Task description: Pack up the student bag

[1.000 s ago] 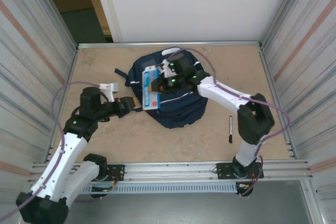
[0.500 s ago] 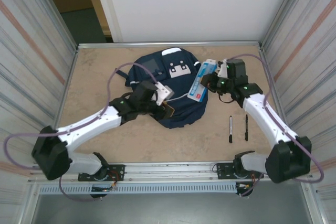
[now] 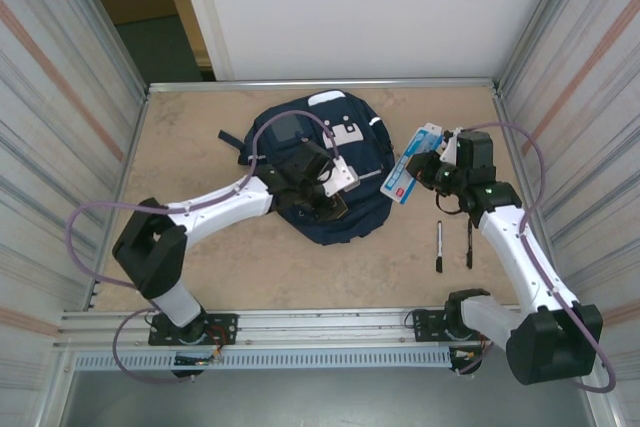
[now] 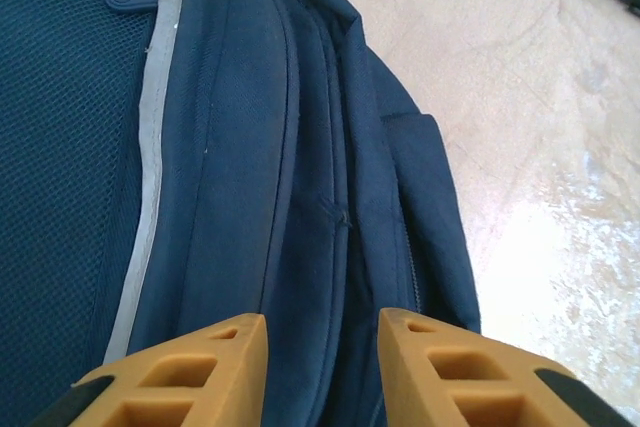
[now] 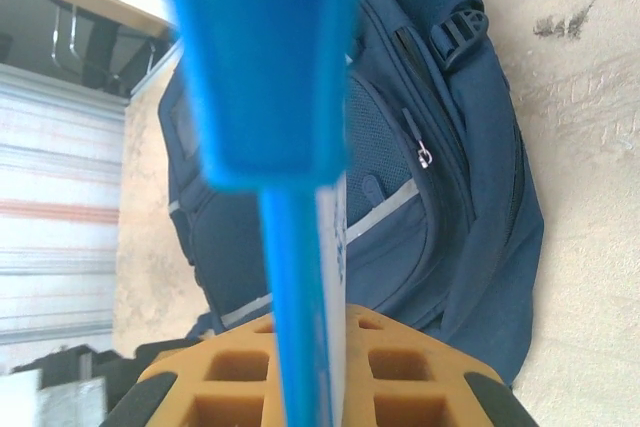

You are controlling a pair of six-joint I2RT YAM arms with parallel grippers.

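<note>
At mid-table lies the student bag [image 3: 365,212], where I hold the left gripper [image 4: 322,332], fingers apart, over its side seam, probably to open it, while the right gripper [image 3: 422,169] clamps a blue packet [image 3: 403,175] just beside, ready to load.

Backpack [image 4: 230,147]: matt navy woven cloth, mesh panel. Table [image 3: 190,147]: smooth mottled beige, slight sheen. Blue pack [image 5: 270,67]: smooth plastic.

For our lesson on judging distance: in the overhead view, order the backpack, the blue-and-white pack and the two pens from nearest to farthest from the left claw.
1. Backpack, directly beneath the left claw.
2. Blue-and-white pack, to the right, held in the right claw.
3. Pen nearer the bag, lower right.
4. Pen nearer the wall, just beyond it.
</note>
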